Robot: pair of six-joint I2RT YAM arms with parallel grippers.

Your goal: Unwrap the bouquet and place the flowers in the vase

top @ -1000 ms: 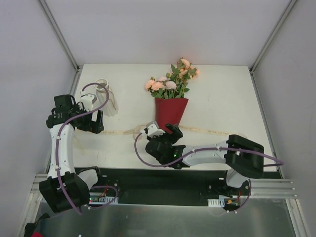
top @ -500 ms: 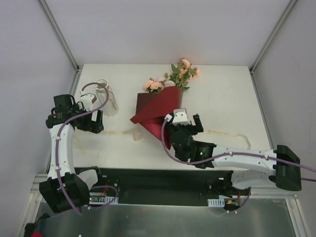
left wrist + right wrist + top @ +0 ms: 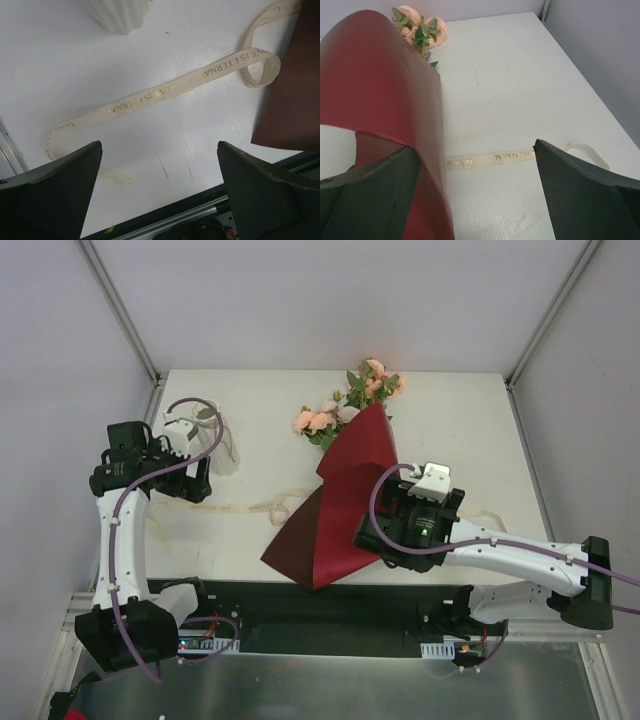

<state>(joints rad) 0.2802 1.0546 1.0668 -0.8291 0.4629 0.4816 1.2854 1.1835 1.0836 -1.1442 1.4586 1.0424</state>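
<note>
Flowers (image 3: 318,422) lie at the far middle of the tabletop (image 3: 470,430), and their peach blooms and green leaves show past the far end of the dark red paper (image 3: 340,510). This paper is spread open in a curved sheet that reaches from the blooms toward the near edge. The stems are hidden under it. The right end effector (image 3: 476,150) is just beside the paper with its fingers wide apart. The paper's curled edge stands between them, but it is not clamped. The cream ribbon (image 3: 250,506) lies loose across the tabletop. The left end effector (image 3: 159,145) is also wide open above the ribbon and holds nothing. The vase (image 3: 210,445) stands upright near it, at the far left.
</note>
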